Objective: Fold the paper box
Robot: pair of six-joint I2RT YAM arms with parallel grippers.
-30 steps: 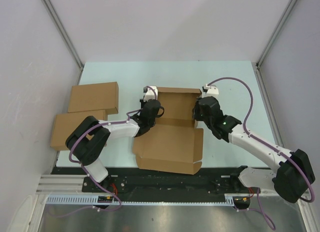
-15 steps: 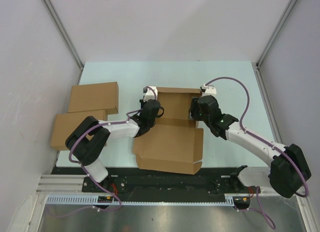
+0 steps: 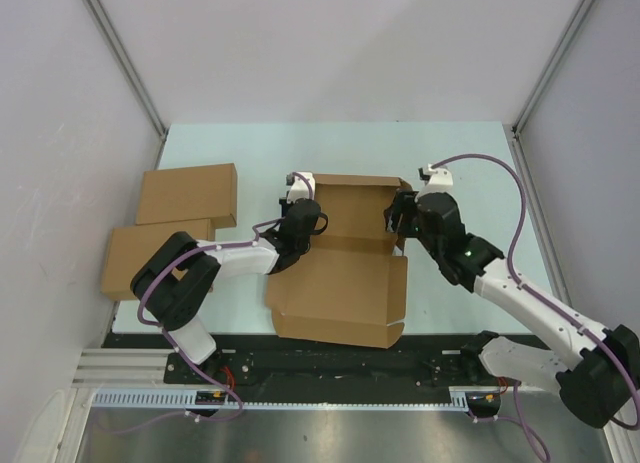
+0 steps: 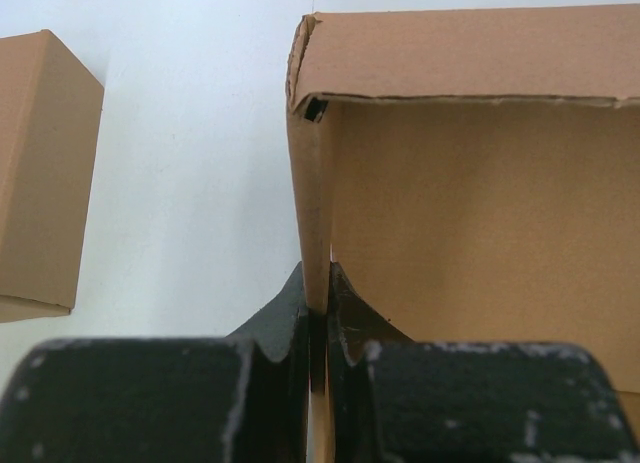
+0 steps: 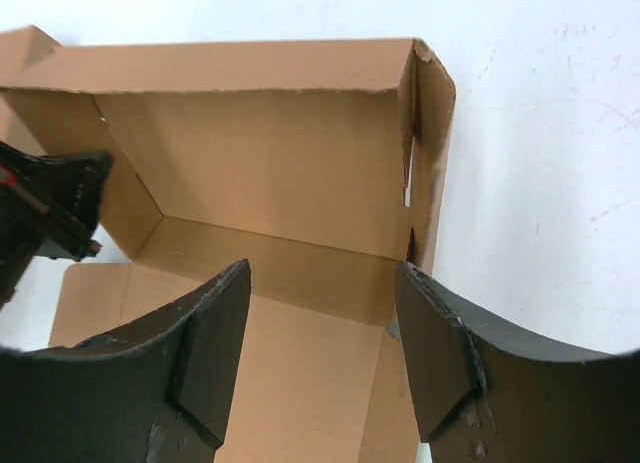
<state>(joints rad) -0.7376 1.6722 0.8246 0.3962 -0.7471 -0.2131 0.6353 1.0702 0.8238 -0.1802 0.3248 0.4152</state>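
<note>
Top external view has the box in the middle of the table, tray half formed, lid flap lying flat toward the arms. Biggest risk, probably: nothing grips the right wall, so it could flop outward and the corner could pop loose. The left claw pinches the left wall tight, so a sideways tug might crease it or drag the box. Left arm reaches low across to that wall. Right arm stretches forward, and the right claw is spread wide near the right wall, holding nothing.
</note>
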